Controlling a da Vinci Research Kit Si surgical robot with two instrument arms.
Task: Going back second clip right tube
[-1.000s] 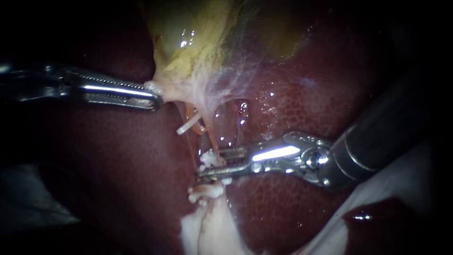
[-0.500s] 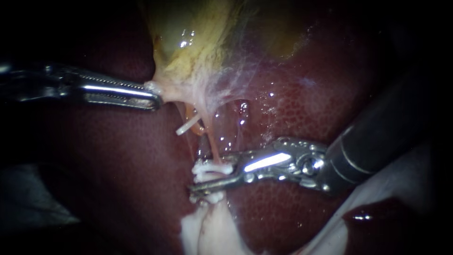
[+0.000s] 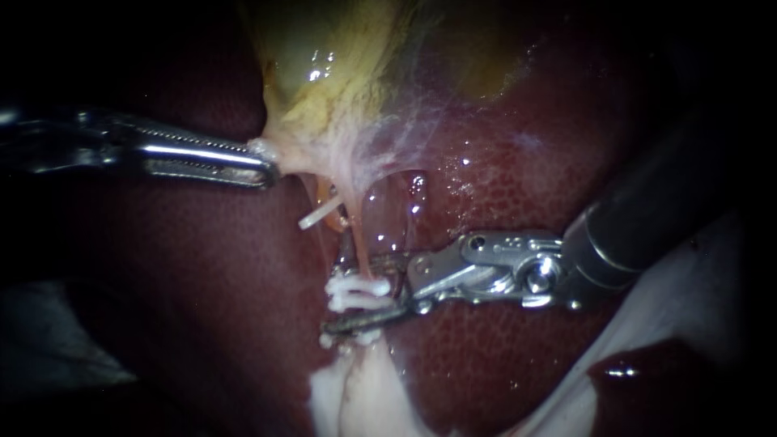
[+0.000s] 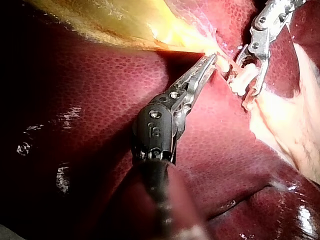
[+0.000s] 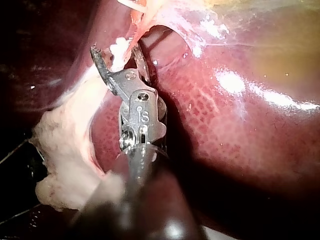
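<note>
My left instrument (image 3: 271, 167) comes in from the left with its jaws shut on the pale lower edge of the yellow gallbladder (image 3: 340, 73), holding it taut. A thin pinkish tube (image 3: 357, 243) runs down from there over the liver (image 3: 502, 170). A white clip (image 3: 356, 291) sits across this tube. My right instrument (image 3: 341, 293) has its jaws open, one on each side of the clip, with a gap showing. The right wrist view shows the same: open jaws of my right instrument (image 5: 115, 54) straddle the white clip (image 5: 120, 45). In the left wrist view my left instrument (image 4: 210, 61) grips the gallbladder edge (image 4: 150, 30).
A short pale stub (image 3: 317, 214) sticks out left of the tube, just under the gallbladder. White fatty tissue (image 3: 356, 396) lies below the clip. Pale tissue (image 3: 688, 299) with a glossy dark red patch of tissue beside it lies under the right shaft.
My right instrument's jaws have spread wider around the tube, the lower jaw dropping, and its wrist has turned. The white clip now sits apart between them. My left instrument has not moved.
</note>
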